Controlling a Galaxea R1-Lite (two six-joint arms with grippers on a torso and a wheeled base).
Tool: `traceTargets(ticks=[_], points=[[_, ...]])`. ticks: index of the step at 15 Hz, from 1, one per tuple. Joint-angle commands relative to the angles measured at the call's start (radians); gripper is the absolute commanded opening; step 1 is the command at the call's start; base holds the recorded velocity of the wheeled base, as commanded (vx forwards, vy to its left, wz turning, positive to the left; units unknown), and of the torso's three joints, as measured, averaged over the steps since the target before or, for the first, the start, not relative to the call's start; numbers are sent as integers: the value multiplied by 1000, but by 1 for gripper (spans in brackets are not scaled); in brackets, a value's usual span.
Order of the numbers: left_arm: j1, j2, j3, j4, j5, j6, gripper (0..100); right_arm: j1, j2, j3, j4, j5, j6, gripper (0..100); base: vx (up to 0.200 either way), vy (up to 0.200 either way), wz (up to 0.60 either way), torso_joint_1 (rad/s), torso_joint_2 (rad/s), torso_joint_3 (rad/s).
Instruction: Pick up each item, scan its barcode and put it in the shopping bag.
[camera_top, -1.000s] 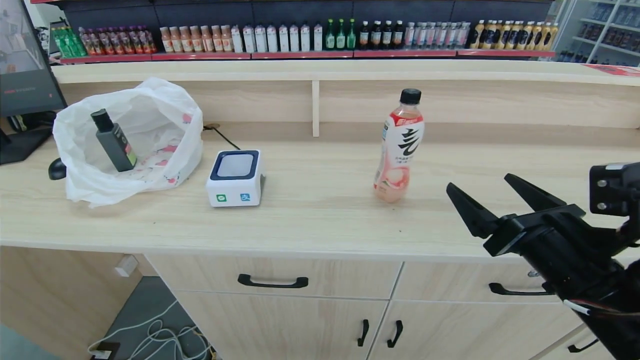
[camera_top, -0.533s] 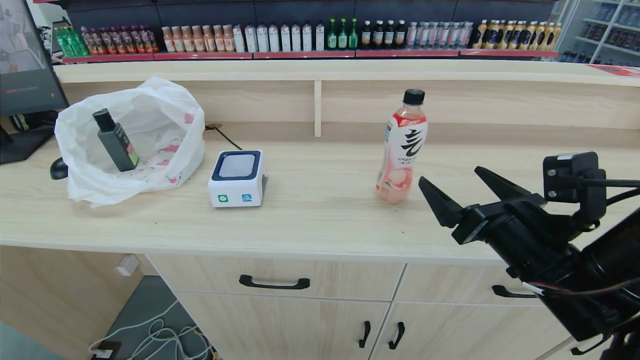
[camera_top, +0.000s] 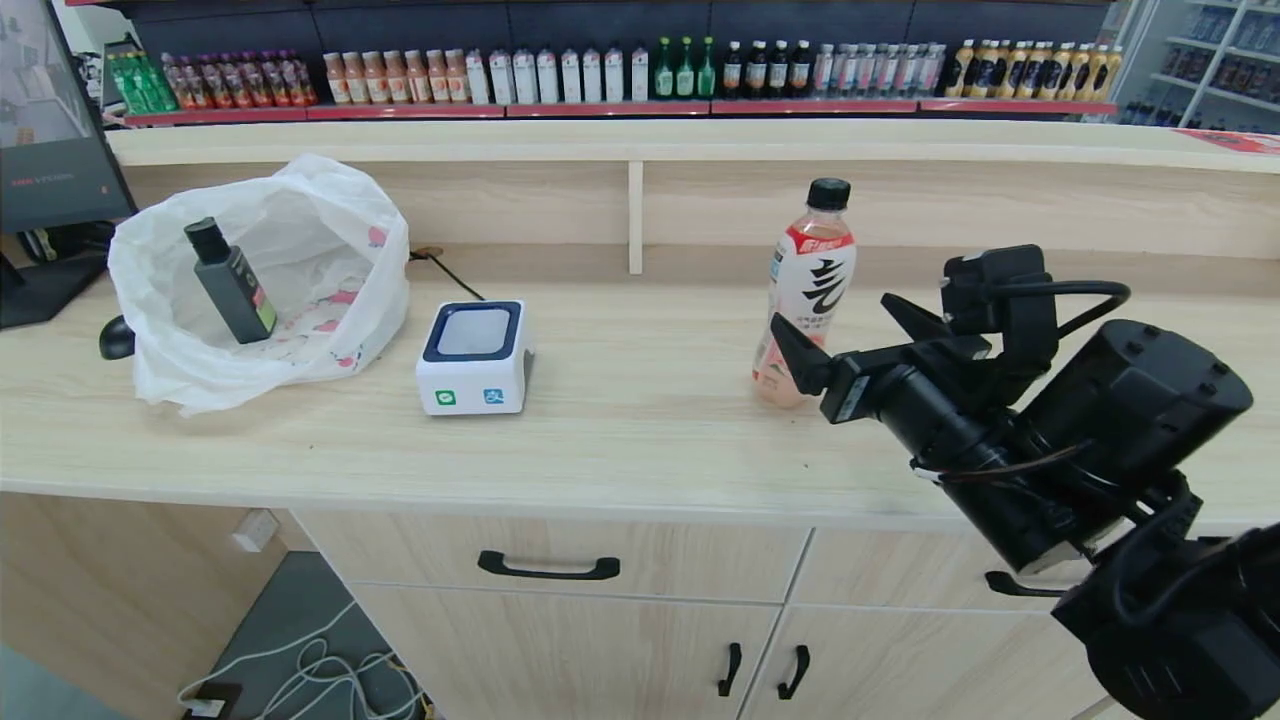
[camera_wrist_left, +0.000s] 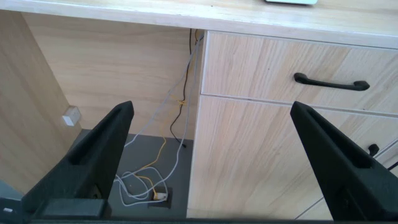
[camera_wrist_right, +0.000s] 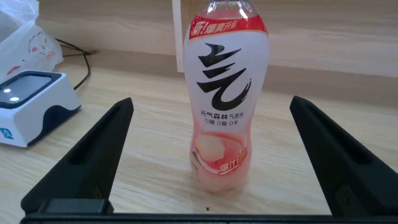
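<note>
A pink drink bottle (camera_top: 805, 290) with a black cap stands upright on the wooden counter (camera_top: 620, 420), right of centre. My right gripper (camera_top: 850, 335) is open just to its right, fingers pointing at its lower half without touching it. In the right wrist view the bottle (camera_wrist_right: 224, 99) stands between the two spread fingers (camera_wrist_right: 93, 162), a little ahead of them. The white barcode scanner (camera_top: 472, 357) sits left of centre. The white shopping bag (camera_top: 260, 280) lies open at the far left with a dark bottle (camera_top: 230, 282) inside. My left gripper (camera_wrist_left: 211, 162) hangs open in front of the counter, facing the cabinet front.
A raised back ledge (camera_top: 640, 150) with a thin divider (camera_top: 634, 218) runs behind the counter. A monitor (camera_top: 50, 150) stands at the far left, a black mouse (camera_top: 115, 338) beside the bag. A cable (camera_top: 445, 272) trails from the scanner. Drawers and cabinet doors (camera_top: 640, 600) lie under the counter.
My right arm has moved to the left, bringing its open gripper from the counter's front right to right beside the pink bottle. The bottle, scanner and bag have stayed put.
</note>
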Motion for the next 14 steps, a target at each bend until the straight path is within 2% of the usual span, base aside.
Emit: traceTargets(ticks=[1, 6, 14], points=[[0, 0, 0, 0, 0, 0, 100, 1, 20, -42, 29, -1, -1, 100, 0, 0, 0, 0, 0, 0], [0, 0, 0, 0, 0, 0, 100, 1, 95, -140, 78, -10, 12, 100, 0, 0, 0, 0, 0, 0], [0, 0, 0, 0, 0, 0, 100, -30, 159, -187, 80, -39, 31, 100, 0, 0, 0, 0, 0, 0]])
